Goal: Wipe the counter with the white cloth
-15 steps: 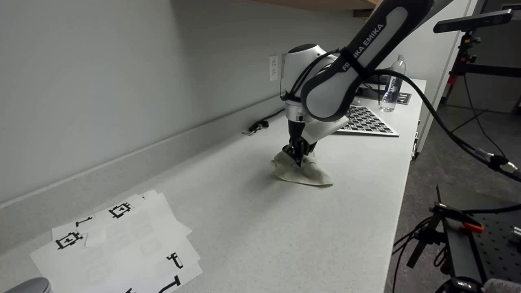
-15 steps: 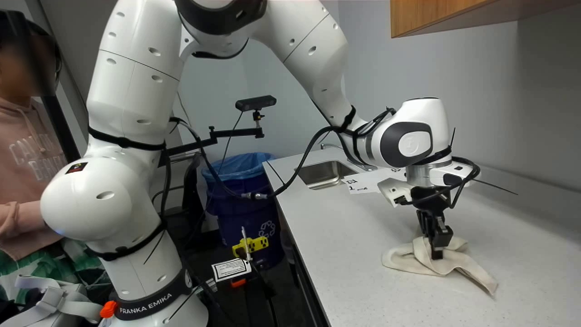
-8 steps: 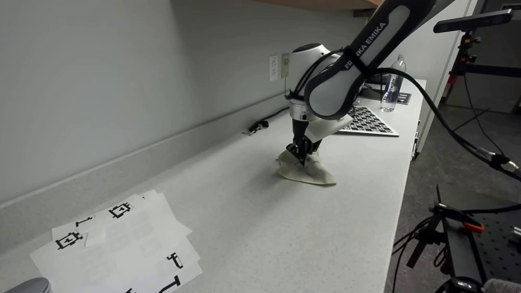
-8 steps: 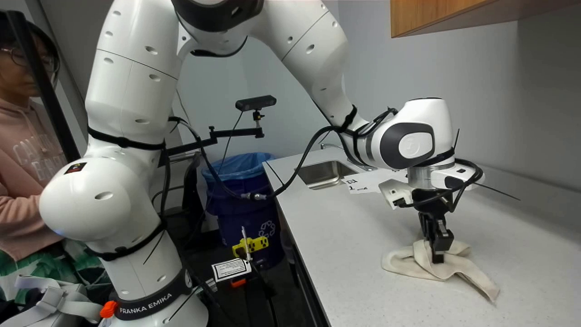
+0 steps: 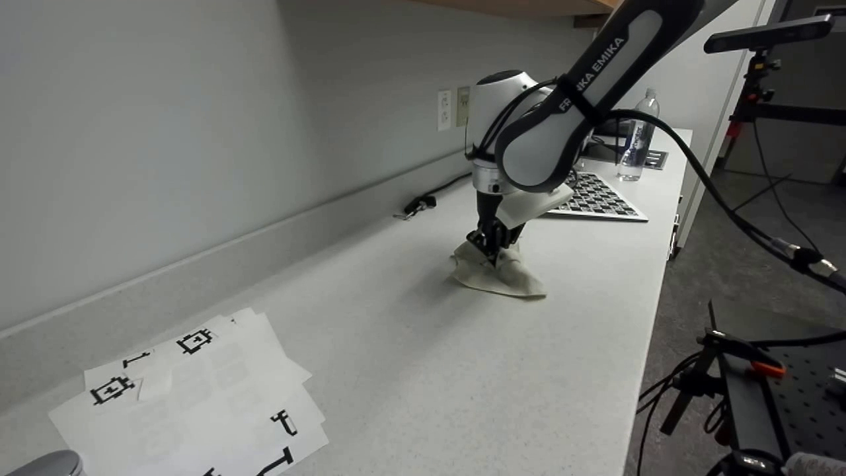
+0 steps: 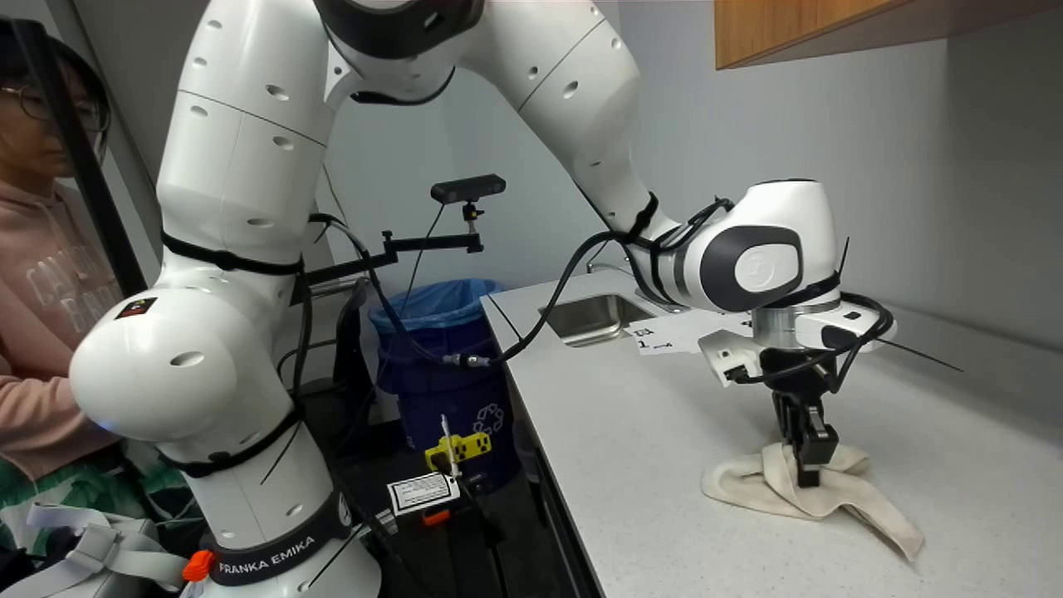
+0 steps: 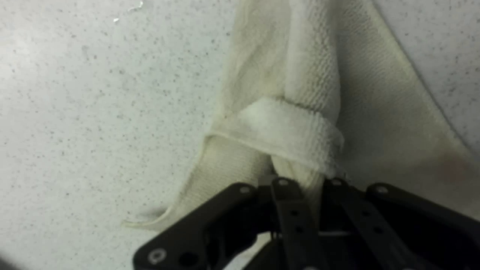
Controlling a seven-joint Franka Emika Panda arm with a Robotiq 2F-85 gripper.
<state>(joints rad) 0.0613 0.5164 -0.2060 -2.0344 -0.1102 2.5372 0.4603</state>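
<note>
Lying on the pale speckled counter [image 5: 462, 370], the off-white textured fabric cloth [image 7: 300, 127] bunches into ridges and loose flaps; above the counter, the black two-fingered gripper [image 7: 310, 183] pinches a fold; one flap looks faintly reddish.

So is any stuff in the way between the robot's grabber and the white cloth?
Nothing visible: the gripper pinches a fold of the white cloth, which rests on the counter. The printed paper sheets lie apart from it.

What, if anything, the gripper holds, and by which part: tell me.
The gripper holds the cloth by a bunched fold, near the middle of it as it lies; its loose ends spread over the counter.
</note>
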